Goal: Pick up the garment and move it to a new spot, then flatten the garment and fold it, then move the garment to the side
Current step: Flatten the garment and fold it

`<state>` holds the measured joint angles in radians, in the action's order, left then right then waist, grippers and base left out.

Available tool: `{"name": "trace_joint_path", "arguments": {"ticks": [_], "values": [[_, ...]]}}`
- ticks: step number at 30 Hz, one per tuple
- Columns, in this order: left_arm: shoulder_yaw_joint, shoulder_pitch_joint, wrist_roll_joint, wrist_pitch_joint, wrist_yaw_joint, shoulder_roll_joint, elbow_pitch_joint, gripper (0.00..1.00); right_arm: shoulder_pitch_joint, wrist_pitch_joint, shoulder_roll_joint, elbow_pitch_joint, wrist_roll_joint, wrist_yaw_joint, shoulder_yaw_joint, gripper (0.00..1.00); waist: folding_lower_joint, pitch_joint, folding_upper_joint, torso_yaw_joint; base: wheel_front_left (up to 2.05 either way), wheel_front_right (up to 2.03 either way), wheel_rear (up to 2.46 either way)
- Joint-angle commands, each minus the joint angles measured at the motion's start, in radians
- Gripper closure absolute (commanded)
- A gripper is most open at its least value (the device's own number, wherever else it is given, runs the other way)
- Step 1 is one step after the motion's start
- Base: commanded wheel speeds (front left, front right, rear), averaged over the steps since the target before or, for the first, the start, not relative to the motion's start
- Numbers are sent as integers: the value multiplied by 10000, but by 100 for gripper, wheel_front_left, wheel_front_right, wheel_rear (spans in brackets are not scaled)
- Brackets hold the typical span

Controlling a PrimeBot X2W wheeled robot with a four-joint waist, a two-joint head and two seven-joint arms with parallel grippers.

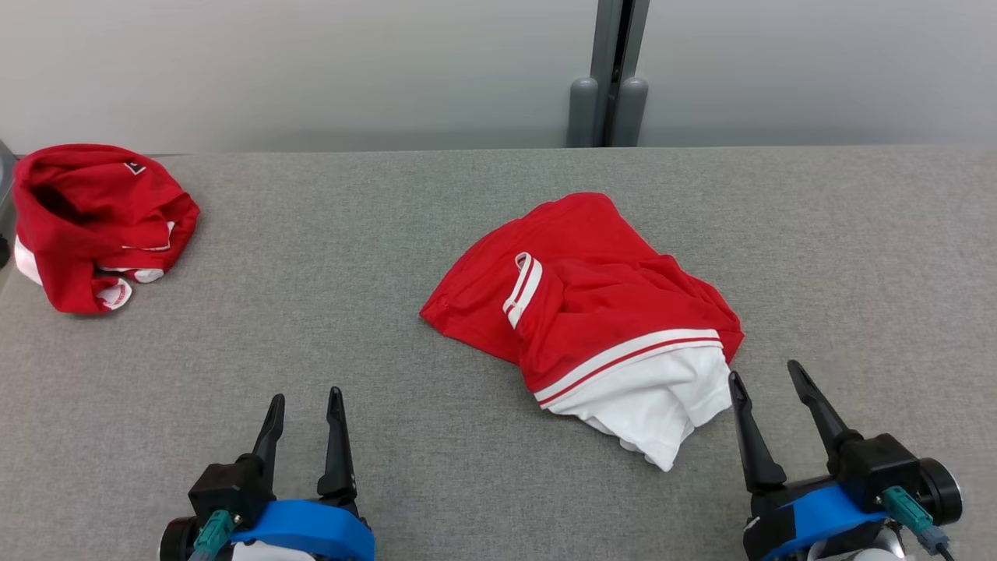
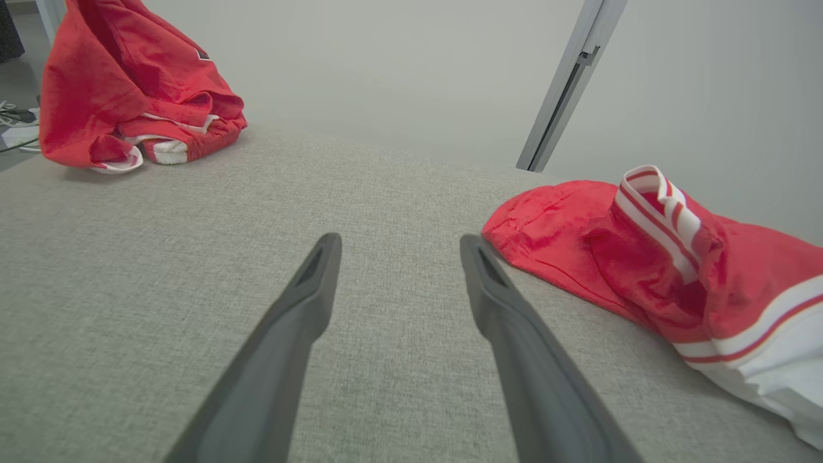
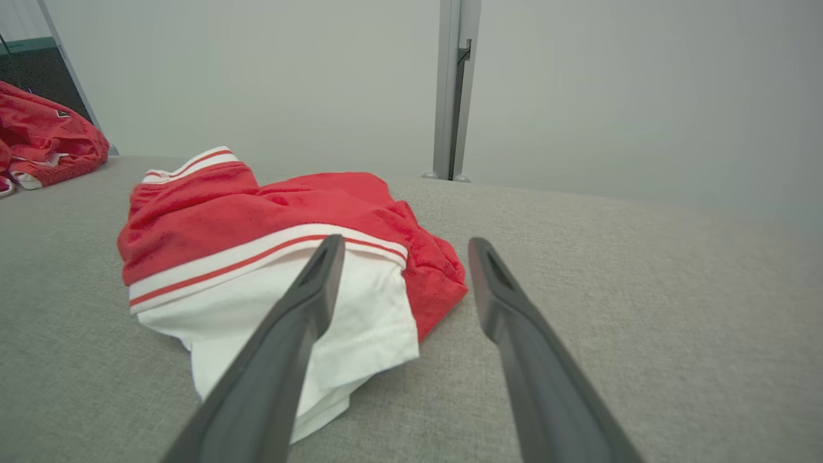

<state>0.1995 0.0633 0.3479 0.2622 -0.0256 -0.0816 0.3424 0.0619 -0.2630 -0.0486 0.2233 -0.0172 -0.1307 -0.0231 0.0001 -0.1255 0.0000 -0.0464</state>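
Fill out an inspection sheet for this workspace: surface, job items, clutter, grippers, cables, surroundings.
Surface: grey fabric-covered table, flat.
Job's things: red and white garment, crumpled at mid-table, white part toward the robot.
Clutter: second red garment, bunched at the far left corner.
Grippers: left gripper open above bare table; right gripper open beside the garment's white hem, holding nothing.
Cables: teal connectors at both wrists; loose cables beyond the table's left edge.
Surroundings: plain grey wall, metal post.

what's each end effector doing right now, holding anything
left end effector: open, holding nothing
right end effector: open, holding nothing, next to the garment
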Motion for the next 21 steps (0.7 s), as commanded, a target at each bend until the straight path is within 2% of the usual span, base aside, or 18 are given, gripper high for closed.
{"name": "trace_joint_path", "arguments": {"ticks": [1, 4, 5, 11, 21], "values": [[-48, 119, -75, 40, 14, 37, 20, 0, 133, -27, -29, 308, 170, -1, 147, 0, -1, -51, 0, -100, 0, 0, 0], [-76, 170, -150, 39, 36, 66, 40, 0, 450, -29, -24, 1084, 490, -1, 175, 0, -1, -111, 0, -250, 0, 0, 0], [-76, 170, -150, 39, 36, 66, 40, 0, 450, -29, -24, 1084, 490, -1, 175, 0, -1, -111, 0, -250, 0, 0, 0], [-132, 191, -263, 36, 87, 111, 100, 0, 1246, 57, -30, 2848, 315, -1, 53, 0, -1, -181, 0, -443, 0, 0, 0], [-153, 171, -401, 36, 172, 181, 197, 0, 2357, 102, -38, 4603, -815, -1, -736, 0, -1, -217, 0, -574, 0, 0, 0]]}}
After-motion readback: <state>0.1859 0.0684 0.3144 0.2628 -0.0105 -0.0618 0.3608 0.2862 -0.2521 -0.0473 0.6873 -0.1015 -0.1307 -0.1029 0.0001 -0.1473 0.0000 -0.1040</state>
